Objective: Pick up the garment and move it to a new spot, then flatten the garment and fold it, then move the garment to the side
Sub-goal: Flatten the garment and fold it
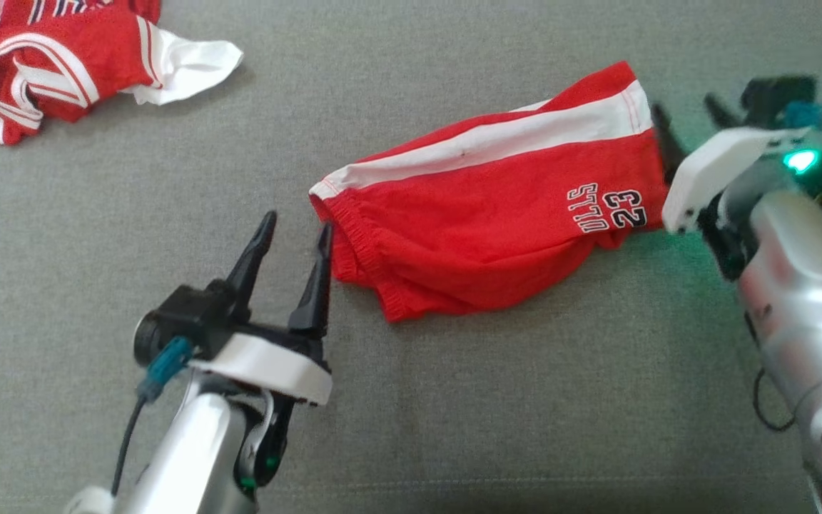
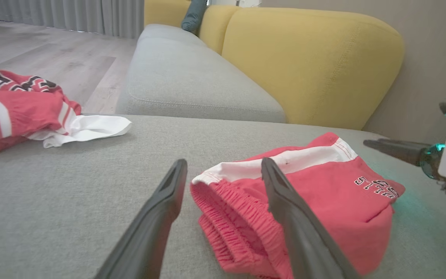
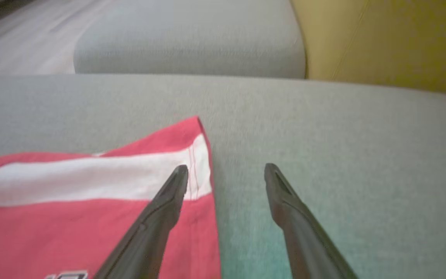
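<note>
The red shorts (image 1: 496, 214) lie folded on the grey sofa seat (image 1: 454, 414), right of centre in the head view. Their long axis runs on a slant from the gathered elastic waistband at the lower left up to the leg hem at the upper right. A white stripe follows the far long edge, and a printed "23" sits near the hem end, sideways to the head camera. The left gripper (image 1: 297, 223) stands at the waistband end with its two dark fingers spread wide and nothing between them. Its inner fingertip is just beside the waistband corner, and whether it touches the cloth I cannot tell. The right gripper (image 1: 683, 106) is at the hem end, its fingers likewise wide apart and empty. In its own wrist view one finger crosses over the striped hem corner and the other lies over bare cushion. A crumpled red and white jersey (image 1: 47, 64) rests well apart at the seat's far left corner. Beyond the seat are a second grey cushion (image 2: 184, 77), a yellow backrest (image 2: 308, 66), a pale wood floor (image 2: 52, 58), grey curtains (image 2: 72, 15) and a beige wall (image 2: 432, 58).
</note>
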Available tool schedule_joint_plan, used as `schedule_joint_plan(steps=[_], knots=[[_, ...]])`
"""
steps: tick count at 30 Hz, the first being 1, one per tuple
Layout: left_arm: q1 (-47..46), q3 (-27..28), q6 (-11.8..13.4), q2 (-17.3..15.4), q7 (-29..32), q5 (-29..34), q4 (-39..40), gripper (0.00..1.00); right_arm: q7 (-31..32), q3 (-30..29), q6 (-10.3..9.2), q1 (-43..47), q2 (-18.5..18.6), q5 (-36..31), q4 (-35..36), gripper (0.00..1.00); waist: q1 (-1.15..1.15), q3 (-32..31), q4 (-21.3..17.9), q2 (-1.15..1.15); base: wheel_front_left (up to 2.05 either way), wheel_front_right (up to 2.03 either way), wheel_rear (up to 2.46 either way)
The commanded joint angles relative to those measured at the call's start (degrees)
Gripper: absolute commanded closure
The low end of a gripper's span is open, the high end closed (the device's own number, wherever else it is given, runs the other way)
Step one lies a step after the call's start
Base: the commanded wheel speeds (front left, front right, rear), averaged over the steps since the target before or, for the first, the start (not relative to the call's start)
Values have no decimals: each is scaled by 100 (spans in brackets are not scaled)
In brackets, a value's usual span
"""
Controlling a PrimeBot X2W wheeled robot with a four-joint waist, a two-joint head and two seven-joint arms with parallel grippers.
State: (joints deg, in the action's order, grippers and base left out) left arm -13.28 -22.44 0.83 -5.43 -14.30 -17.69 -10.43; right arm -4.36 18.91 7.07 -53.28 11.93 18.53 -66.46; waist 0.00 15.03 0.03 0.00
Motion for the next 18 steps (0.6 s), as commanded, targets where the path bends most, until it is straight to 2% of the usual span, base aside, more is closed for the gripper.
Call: schedule_joint_plan(steps=[1,6,11,18], knots=[[7,284,46,-67,-69,32,293,0,257,238,42,91,10,198,222,0,0,-52,3,0,0,0,0],[242,391,50,-8,-70,41,505,0,914,681,42,243,209,734,573,0,0,-34,62,0,0,0,0],[272,447,31,38,-70,99,606,0,1316,919,42,309,425,1118,798,0,0,74,157,0,0,0,0],[238,516,-13,89,-70,197,645,0,1987,1194,42,358,508,1579,941,0,0,159,273,0,0,0,0]])
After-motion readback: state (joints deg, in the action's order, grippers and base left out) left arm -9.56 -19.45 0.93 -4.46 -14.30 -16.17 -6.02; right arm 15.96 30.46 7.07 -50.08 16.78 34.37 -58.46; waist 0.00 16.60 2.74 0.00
